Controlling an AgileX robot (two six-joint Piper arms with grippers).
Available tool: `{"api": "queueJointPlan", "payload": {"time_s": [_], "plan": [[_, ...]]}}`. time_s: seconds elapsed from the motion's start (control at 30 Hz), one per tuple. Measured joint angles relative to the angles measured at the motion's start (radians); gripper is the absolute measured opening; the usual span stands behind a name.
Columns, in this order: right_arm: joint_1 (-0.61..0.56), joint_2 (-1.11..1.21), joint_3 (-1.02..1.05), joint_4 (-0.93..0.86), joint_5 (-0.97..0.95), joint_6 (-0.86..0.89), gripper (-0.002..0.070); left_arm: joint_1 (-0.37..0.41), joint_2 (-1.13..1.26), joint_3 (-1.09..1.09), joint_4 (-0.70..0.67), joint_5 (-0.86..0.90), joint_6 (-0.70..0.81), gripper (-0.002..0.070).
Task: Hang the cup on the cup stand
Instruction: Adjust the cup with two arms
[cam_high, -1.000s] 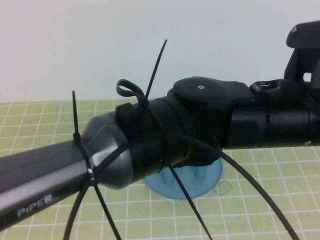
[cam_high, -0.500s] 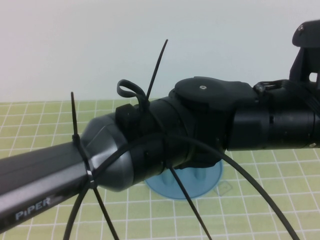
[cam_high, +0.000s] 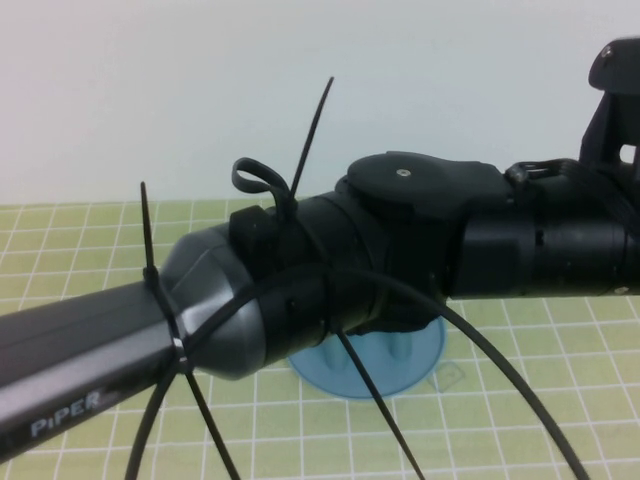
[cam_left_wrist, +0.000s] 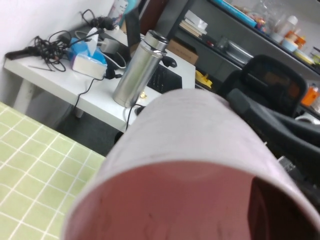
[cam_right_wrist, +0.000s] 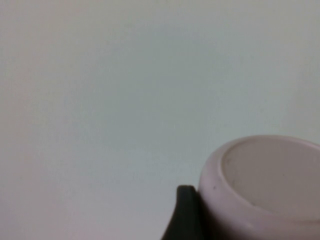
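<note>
Where the cup is: the cup (cam_left_wrist: 200, 140) is up in the air between my two grippers and well clear of the table. Its open mouth faces the left wrist camera and its base faces the right one.
Left gripper: the left gripper (cam_left_wrist: 267, 200) is narrow. I read the dark shape inside the rim as one jaw at the cup wall, and this side is opening to let go of it.
Right gripper: the right gripper (cam_right_wrist: 186, 212) sits against the base end of the cup. I cannot tell whether it has hold of it.
How the cup will handle: I judge it light, stiff plastic that will not break if it drops. The tapered sides look smooth, so it could slide out of a grip around the body.
Where to hold: I would pinch the wall at the rim, or clasp low on the body near the base. The mouth has to stay free to go over a peg.
Left arm: the left arm (cam_high: 100, 350) crosses the high view, with both grippers and the cup out of frame.
Cup stand: the cup stand (cam_high: 330, 372) rests on the green grid mat (cam_high: 500, 400) below the arm. Only part of the blue tray and two pegs (cam_high: 402, 345) show.
Writing: "PIPER" in white on the left arm. The cup carries no label that I can see.
Far side: a steel flask (cam_left_wrist: 137, 70) stands on a white desk. It has no lettering that I can read.
</note>
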Motion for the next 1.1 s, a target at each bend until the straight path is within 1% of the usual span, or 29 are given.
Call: {"api": "queueJointPlan", "payload": {"time_s": [0.07, 0.13, 0.23, 0.3, 0.43, 0.53, 0.63, 0.73, 0.83, 0.9, 1.0, 1.07, 1.1], "plan": [[0.000, 0.000, 0.000, 0.013, -0.007, -0.037, 0.0575, 0.015, 0.000, 0.000, 0.008, 0.036, 0.007, 0.0120], [0.000, 0.000, 0.000, 0.024, -0.024, -0.057, 0.0575, 0.032, 0.000, 0.000, 0.013, 0.061, -0.005, 0.0234], [0.000, 0.000, 0.000, 0.032, -0.042, -0.066, 0.0575, 0.053, 0.000, 0.000, 0.032, 0.096, -0.034, 0.0360], [0.000, 0.000, 0.000, 0.045, -0.046, -0.086, 0.0575, 0.081, -0.002, 0.000, 0.055, 0.136, -0.048, 0.0391], [0.000, 0.000, 0.000, 0.099, -0.048, -0.178, 0.0575, 0.140, -0.002, 0.000, 0.116, 0.263, -0.092, 0.0387], [0.000, 0.000, 0.000, 0.143, -0.048, -0.249, 0.0575, 0.178, -0.003, 0.000, 0.203, 0.314, -0.150, 0.0356], [0.000, 0.005, 0.000, 0.178, -0.051, -0.293, 0.0575, 0.208, -0.015, 0.000, 0.311, 0.337, -0.223, 0.0281], [0.000, 0.021, 0.000, 0.186, -0.052, -0.339, 0.0575, 0.232, -0.034, 0.000, 0.408, 0.342, -0.288, 0.0167], [0.000, 0.055, -0.004, 0.184, -0.053, -0.374, 0.0575, 0.255, -0.069, 0.000, 0.482, 0.350, -0.316, -0.0002], [0.000, 0.084, -0.011, 0.159, -0.053, -0.380, 0.0575, 0.273, -0.099, 0.000, 0.522, 0.348, -0.336, 0.0000], [0.000, 0.142, -0.051, 0.073, -0.051, -0.398, 0.0575, 0.294, -0.156, 0.000, 0.611, 0.332, -0.396, 0.0000], [0.000, 0.197, -0.109, -0.032, -0.049, -0.406, 0.0575, 0.299, -0.204, 0.000, 0.740, 0.302, -0.466, 0.0000], [0.000, 0.222, -0.147, -0.084, -0.049, -0.407, 0.0575, 0.299, -0.224, 0.000, 0.827, 0.288, -0.514, 0.0000]]}}
